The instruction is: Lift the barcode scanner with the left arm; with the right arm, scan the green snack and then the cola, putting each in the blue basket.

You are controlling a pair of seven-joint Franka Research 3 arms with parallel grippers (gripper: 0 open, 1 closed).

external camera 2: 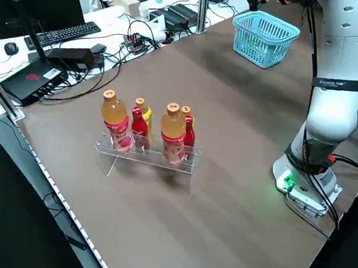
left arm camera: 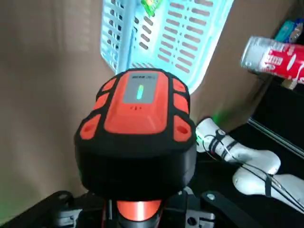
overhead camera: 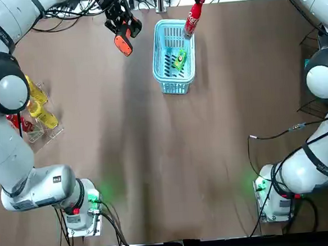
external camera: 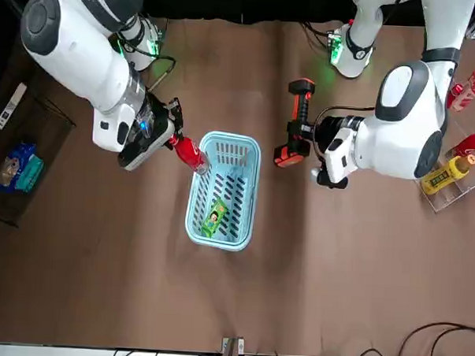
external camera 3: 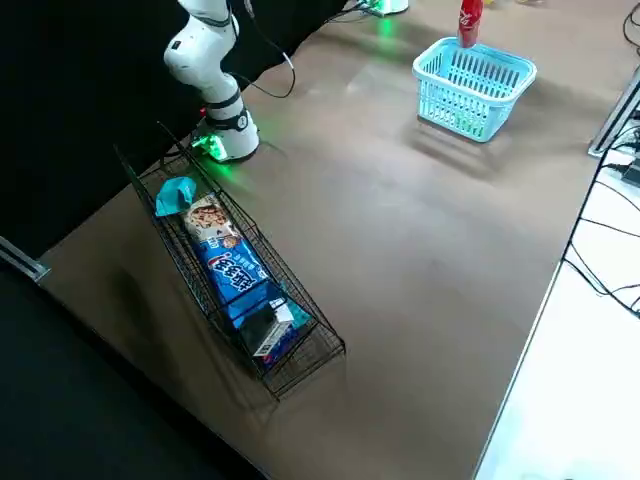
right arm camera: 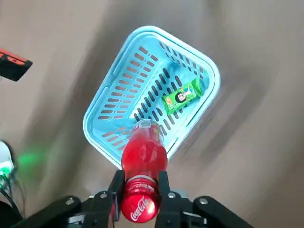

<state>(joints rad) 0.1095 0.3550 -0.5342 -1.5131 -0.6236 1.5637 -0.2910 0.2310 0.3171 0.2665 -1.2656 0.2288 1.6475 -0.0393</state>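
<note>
Cola (overhead camera: pixel 192 18), top centre of the overhead frame: right gripper (right arm camera: pixel 139 187) pinches its cap end, long axis tilted, base over basket (overhead camera: pixel 158 50) rim. Snack (right arm camera: pixel 180 96) inside. Left gripper (overhead camera: pixel 122 24) clamps scanner (overhead camera: pixel 123 45), upper left.

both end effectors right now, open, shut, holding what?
Left end effector: shut on the barcode scanner, held off the table.
Right end effector: shut on the cola, at the blue basket edge.
</note>
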